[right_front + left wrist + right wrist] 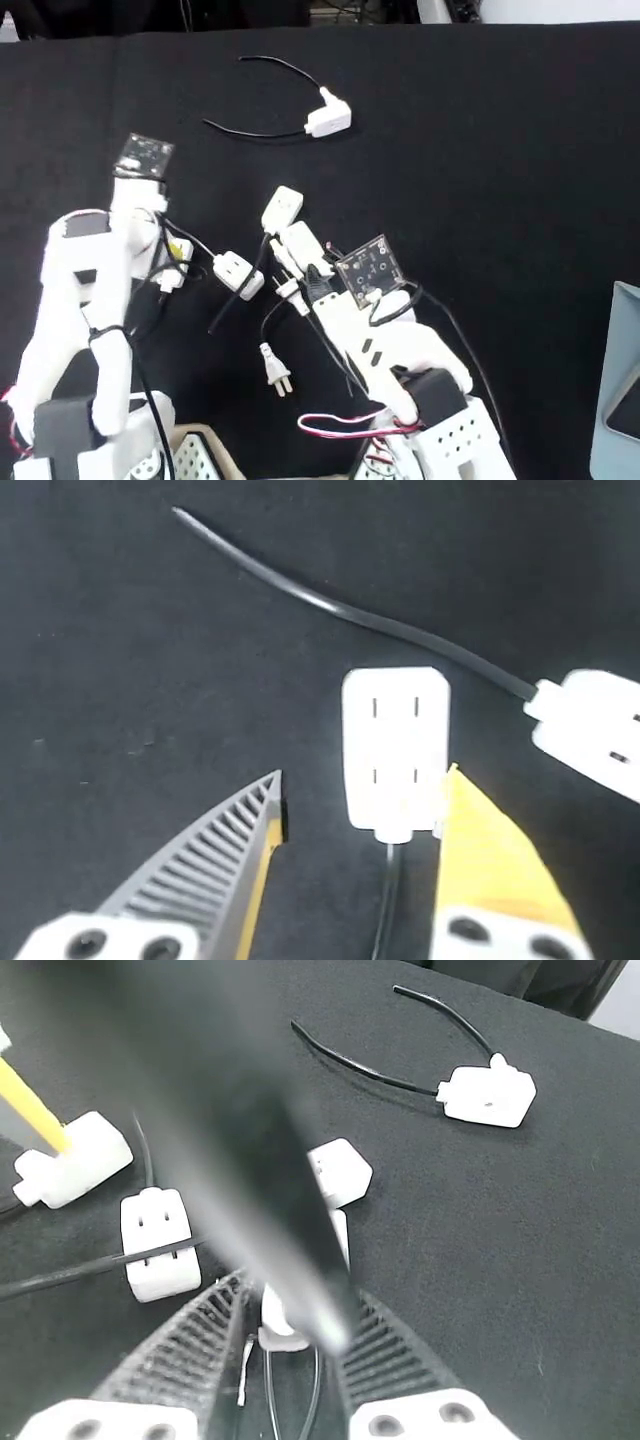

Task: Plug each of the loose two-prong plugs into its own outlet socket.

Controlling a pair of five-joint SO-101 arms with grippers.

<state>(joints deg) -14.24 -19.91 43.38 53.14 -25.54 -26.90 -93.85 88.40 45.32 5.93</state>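
Toward the left edge of the tabletop [500, 100], your left gripper [364, 772] stood with its jaws wide apart. A white outlet socket [395, 745] lay between them. The yellow-taped finger [485, 850] touched that socket's side, and the grey ribbed finger [235, 845] stood clear of it. A second outlet socket [238, 272] lay just beside it, toward the middle, with a black cable running across it.

Near the middle, a white plug piece [283, 1322] lay at the tip of your right gripper [295, 1295]. A blurred dark cable [250, 1140] close to the lens covered the contact, so you could not tell whether those jaws gripped the piece or only flanked it. A white block [283, 207] lay just beyond that gripper.

One loose two-prong plug [272, 368] lay untouched toward the near edge, between the two arms. A third outlet [328, 120] with its black cord [250, 132] lay well apart, near the far edge.
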